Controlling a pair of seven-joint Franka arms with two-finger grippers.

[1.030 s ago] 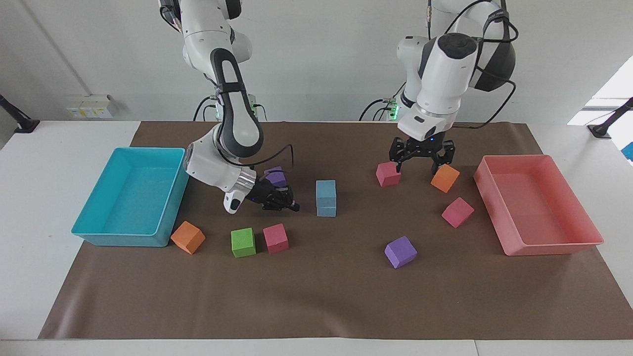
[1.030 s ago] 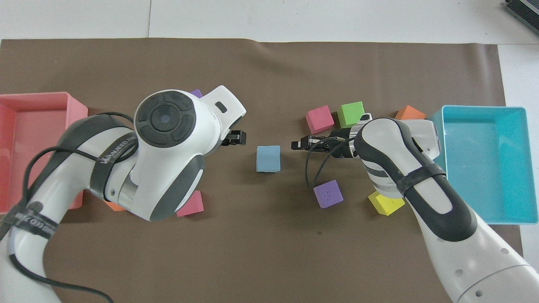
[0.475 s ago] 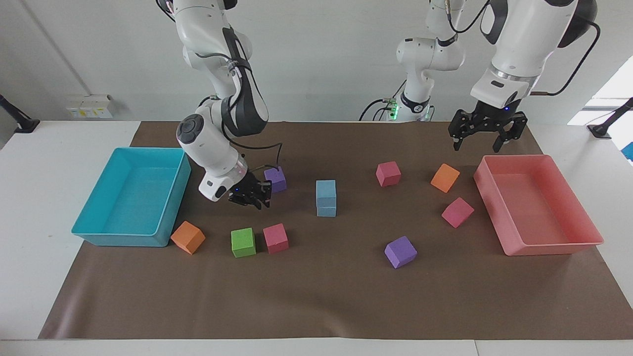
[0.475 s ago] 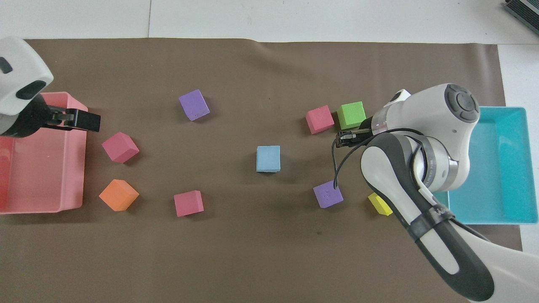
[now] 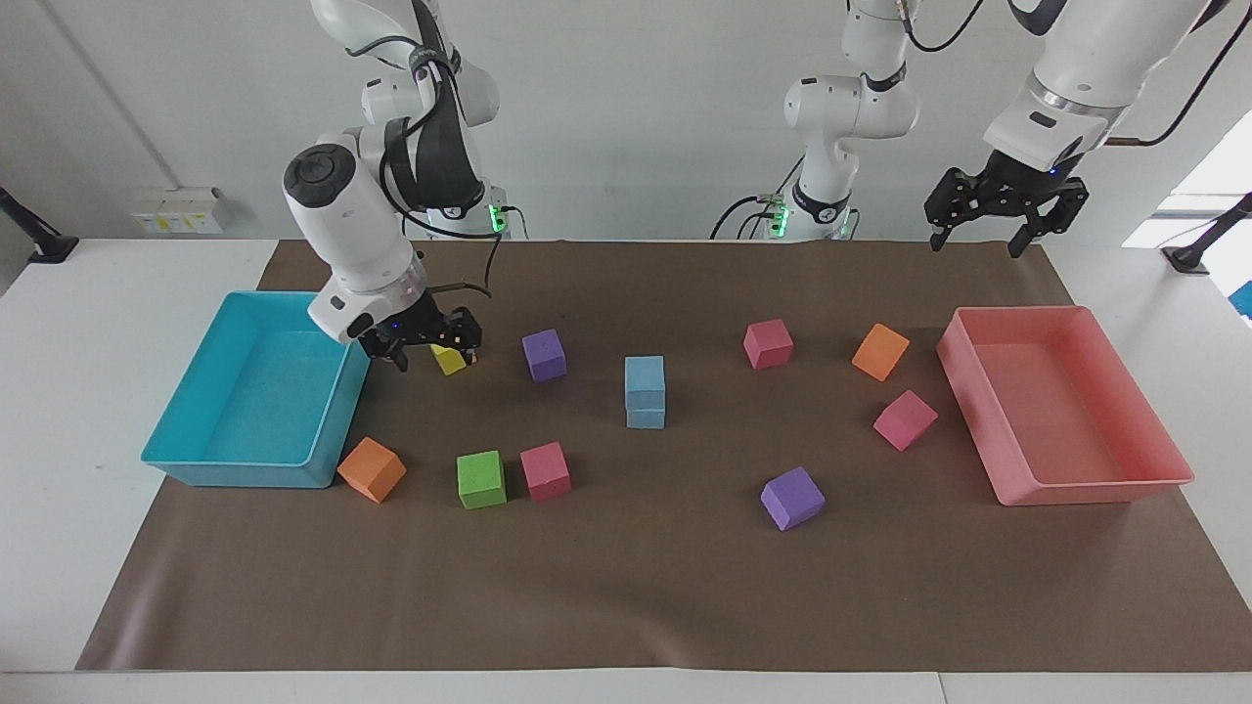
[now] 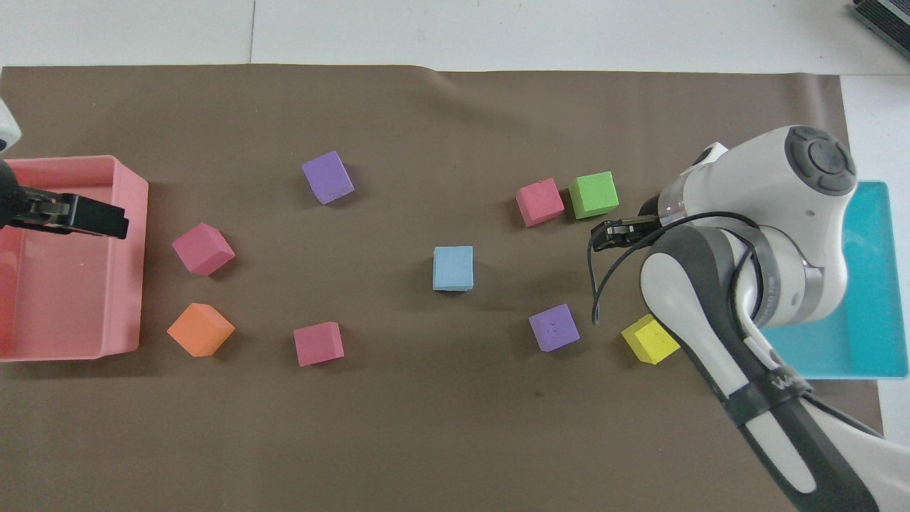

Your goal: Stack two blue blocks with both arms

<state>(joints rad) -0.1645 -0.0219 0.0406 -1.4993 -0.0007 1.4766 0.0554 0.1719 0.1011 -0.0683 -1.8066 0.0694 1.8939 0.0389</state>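
brown matting (image 5: pixel 626 587) is spread over a white table, and the two blue blocks (image 5: pixel 645 391) are seen stacked one on the other near the centre of the facing frame, touched by neither arm. at centre-left of that frame the right gripper (image 5: pixel 423 342) is held well above the mat beside the turquoise tray (image 5: pixel 196 460), with its fingers spread and nothing between them; a yellow cube (image 5: pixel 449 359) is seen just beside its fingertips. at upper right the left gripper (image 5: pixel 1003 210) is raised above the pink tray (image 5: pixel 1076 489), its fingers likewise spread and empty. scattered cubes are seen around the stack: a green cube (image 5: pixel 480 479) close beside a pink cube (image 5: pixel 545 471) at lower left of centre, and a purple cube (image 5: pixel 544 354) just left of the stack.
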